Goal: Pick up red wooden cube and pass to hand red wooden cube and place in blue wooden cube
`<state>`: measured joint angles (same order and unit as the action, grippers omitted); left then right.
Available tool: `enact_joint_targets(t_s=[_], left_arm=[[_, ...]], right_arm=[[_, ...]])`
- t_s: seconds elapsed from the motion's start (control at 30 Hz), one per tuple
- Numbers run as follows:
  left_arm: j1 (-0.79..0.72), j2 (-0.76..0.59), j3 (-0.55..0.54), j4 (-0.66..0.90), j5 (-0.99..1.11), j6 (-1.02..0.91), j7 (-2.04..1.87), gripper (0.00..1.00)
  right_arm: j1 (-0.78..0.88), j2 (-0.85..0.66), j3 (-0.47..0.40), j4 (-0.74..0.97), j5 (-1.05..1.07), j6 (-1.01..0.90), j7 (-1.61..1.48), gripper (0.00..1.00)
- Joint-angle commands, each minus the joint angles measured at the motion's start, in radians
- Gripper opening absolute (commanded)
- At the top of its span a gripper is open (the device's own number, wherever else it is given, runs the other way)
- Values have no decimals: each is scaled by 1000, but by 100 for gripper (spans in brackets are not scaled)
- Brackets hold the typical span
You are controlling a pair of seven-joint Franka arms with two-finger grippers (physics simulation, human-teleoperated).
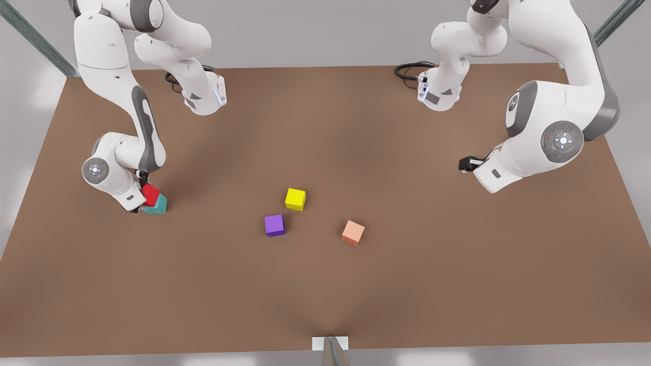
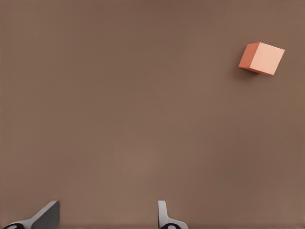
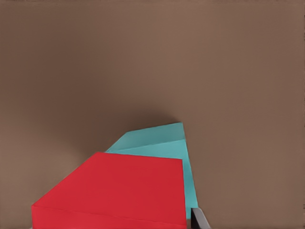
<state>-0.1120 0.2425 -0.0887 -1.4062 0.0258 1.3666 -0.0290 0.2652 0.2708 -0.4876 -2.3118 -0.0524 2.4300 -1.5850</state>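
Red cube (image 1: 150, 195) clamped in the right gripper (image 1: 142, 195) at the front view's left, tilted and resting against the top of the teal cube (image 1: 158, 205) on the brown table (image 1: 325, 284) (in the right wrist view, red cube (image 3: 119, 191) overlapping the teal cube (image 3: 164, 143), one dark fingertip (image 3: 198, 219) beside them). Left gripper (image 1: 467, 163) hanging above the table at the front view's right, waiting, fingers (image 2: 164, 217) apart with nothing between them, salmon cube (image 2: 262, 58) farther off. Yellow cube (image 1: 295, 199), purple cube (image 1: 274, 224) and salmon cube (image 1: 353, 232) lying apart near mid-table.
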Motion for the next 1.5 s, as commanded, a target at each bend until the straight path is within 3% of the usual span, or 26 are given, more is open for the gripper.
enact_joint_targets(t_s=[0.0,0.27,0.5,0.63,0.83,0.93,1.07,1.2,1.23,1.27,1.3,1.47], left_arm=[[0,0,0,0,0,-1,-9,100],[0,11,0,0,0,-1,-11,100],[0,11,0,0,0,-6,-11,100],[0,11,0,0,2,-6,-11,100],[0,11,0,0,2,-6,-8,100],[0,11,0,1,3,-6,-9,100],[0,11,0,0,2,-6,-11,100],[0,11,0,1,2,-20,-11,100],[0,11,0,0,2,-20,-11,100],[0,11,0,0,2,-20,-11,100],[0,11,0,0,2,-21,-11,100],[-1,11,0,0,2,-21,-9,100]], right_arm=[[0,-1,0,0,0,6,74,100],[2,-38,4,14,0,-75,77,100],[26,-87,9,127,143,-419,79,100],[25,1,7,342,298,-763,544,100],[86,242,7,612,362,-825,1591,100],[108,116,-3,792,224,-1062,1688,100],[129,-125,9,830,103,-1050,1505,100],[143,-78,14,907,98,-1091,1530,100],[28,-88,131,907,100,-1091,1548,100],[-177,-125,389,873,23,-1072,1566,100],[-230,-142,451,851,20,-1060,1576,100],[-230,-127,446,856,23,-1077,1567,100]])
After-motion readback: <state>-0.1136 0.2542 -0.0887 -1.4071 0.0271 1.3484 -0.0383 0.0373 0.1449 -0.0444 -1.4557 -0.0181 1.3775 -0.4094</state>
